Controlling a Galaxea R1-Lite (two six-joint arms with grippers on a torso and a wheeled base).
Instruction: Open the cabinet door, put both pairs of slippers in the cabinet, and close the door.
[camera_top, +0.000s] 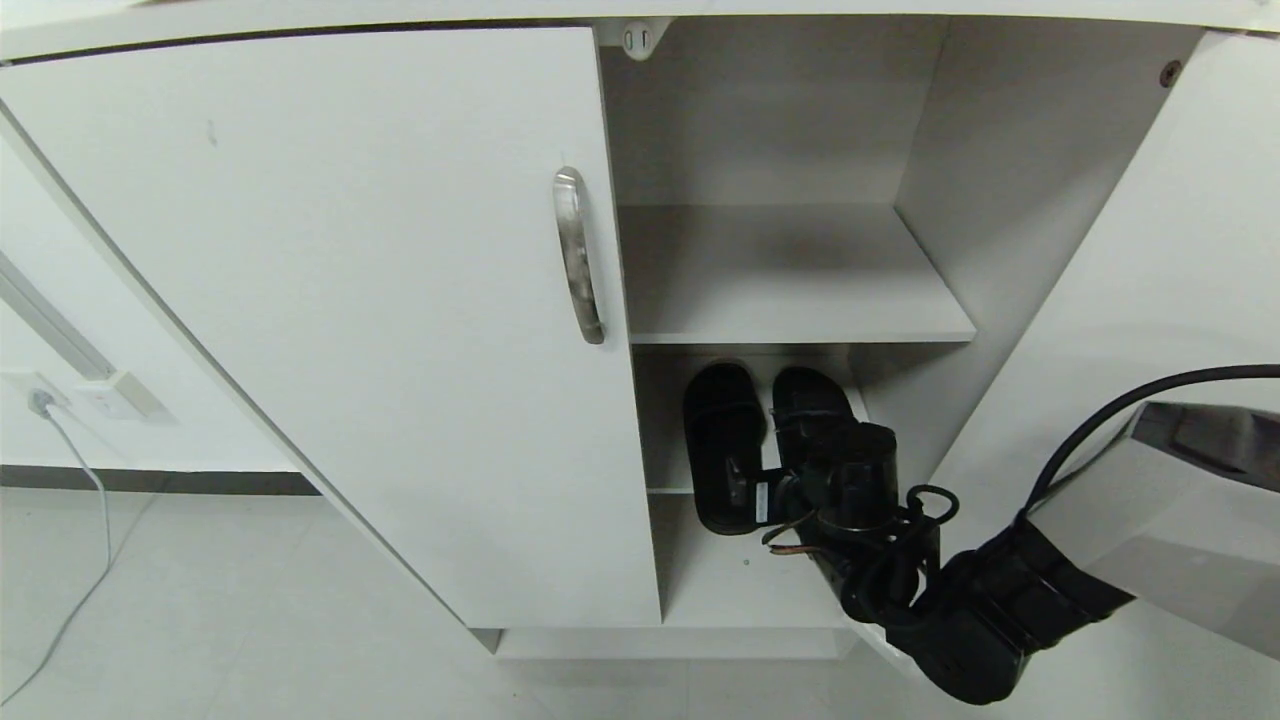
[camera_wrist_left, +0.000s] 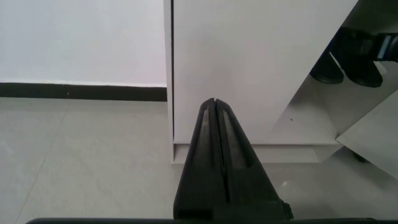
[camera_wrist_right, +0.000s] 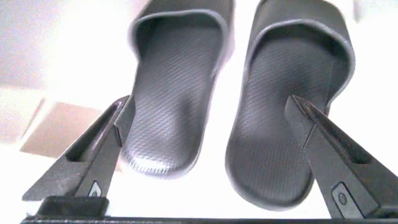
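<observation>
One pair shelved; right gripper (camera_wrist_right: 208, 106) spread wide
The pair of slippers (camera_top: 722, 430) sits on the lower shelf (camera_top: 662, 475); your fingers straddle the heels, grasping nothing; draw straight back, clear of heels and open door (camera_top: 1150, 300); left gripper (camera_wrist_left: 214, 102) is clenched, empty.

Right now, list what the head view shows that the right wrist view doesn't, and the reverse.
Head view's extras: the closed left door with its metal handle, the upper shelf and the swung-open right door. Right wrist view's extras: the textured footbeds of the black slippers, and the right end effector open, fingers flanking the pair. Shared: the black slippers, side by side below the upper shelf.
</observation>
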